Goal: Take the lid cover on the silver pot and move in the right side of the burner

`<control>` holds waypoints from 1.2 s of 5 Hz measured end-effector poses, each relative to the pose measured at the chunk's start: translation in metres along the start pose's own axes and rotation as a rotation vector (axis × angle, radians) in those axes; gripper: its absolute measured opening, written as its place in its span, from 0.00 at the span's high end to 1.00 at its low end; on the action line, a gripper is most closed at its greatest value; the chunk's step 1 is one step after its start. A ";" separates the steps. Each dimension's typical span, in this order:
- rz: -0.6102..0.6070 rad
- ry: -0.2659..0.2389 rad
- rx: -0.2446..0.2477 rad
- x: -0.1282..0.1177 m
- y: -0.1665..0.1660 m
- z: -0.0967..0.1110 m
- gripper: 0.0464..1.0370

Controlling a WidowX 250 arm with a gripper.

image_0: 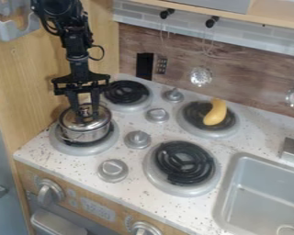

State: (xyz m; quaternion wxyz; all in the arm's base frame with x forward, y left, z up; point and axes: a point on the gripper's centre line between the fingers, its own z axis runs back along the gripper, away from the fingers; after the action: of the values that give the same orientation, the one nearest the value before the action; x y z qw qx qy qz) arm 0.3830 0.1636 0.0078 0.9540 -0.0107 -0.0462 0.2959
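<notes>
Hanging over one pot (87, 134), one lid (100, 123): one hand (87, 116).

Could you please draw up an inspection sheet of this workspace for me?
Surface: pale speckled counter with four burners, four control knobs and a sink at lower right.
Job's things: silver pot on the left front burner, its lid on top; the right front burner has a black coil.
Clutter: curved yellow object on the right rear burner.
Grippers: one end effector, at the lid's top; whether it grips cannot be told.
Cables: black cable looping out beside the arm.
Surroundings: wood-look back panel, hanging metal utensils; people, nothing seen.
</notes>
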 end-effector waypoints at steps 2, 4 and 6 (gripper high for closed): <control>-0.088 -0.016 -0.019 -0.007 -0.016 0.011 0.80; -0.311 -0.133 -0.079 -0.020 -0.087 0.054 0.80; -0.529 -0.098 -0.058 -0.067 -0.144 0.039 0.80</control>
State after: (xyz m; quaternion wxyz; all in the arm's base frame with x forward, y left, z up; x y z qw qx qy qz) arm 0.4057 0.0067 0.0480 0.9941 -0.0114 -0.1018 0.0353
